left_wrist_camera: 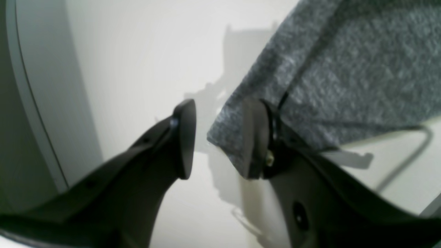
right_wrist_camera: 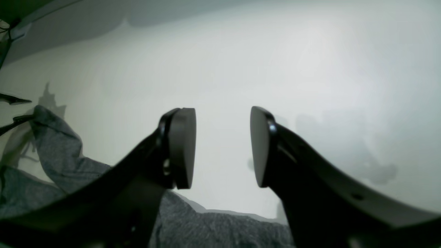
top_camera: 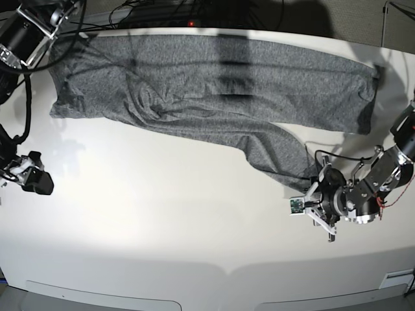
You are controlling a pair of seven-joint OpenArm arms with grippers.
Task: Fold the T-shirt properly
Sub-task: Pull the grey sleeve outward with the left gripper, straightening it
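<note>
Two arms work this table point(top_camera: 162, 259), but only one is near the cloth. The T-shirt point(top_camera: 214, 78) lies spread across the far side, wrinkled through the middle, with one long sleeve trailing toward the near right. The left gripper point(left_wrist_camera: 218, 139) sits low at that sleeve's end, jaws parted with a clear gap between them; one pad point(left_wrist_camera: 255, 137) hovers over the cuff edge while the other hovers over bare table, so nothing is pinched yet. That placement looks like a set-up for taking the cuff, likely to carry the sleeve back over the body as a first fold. The right gripper point(right_wrist_camera: 223, 148) hangs at the near left, jaws about half open over bare table and holding nothing, probably parked clear of the work. Folding appears barely begun.
</note>
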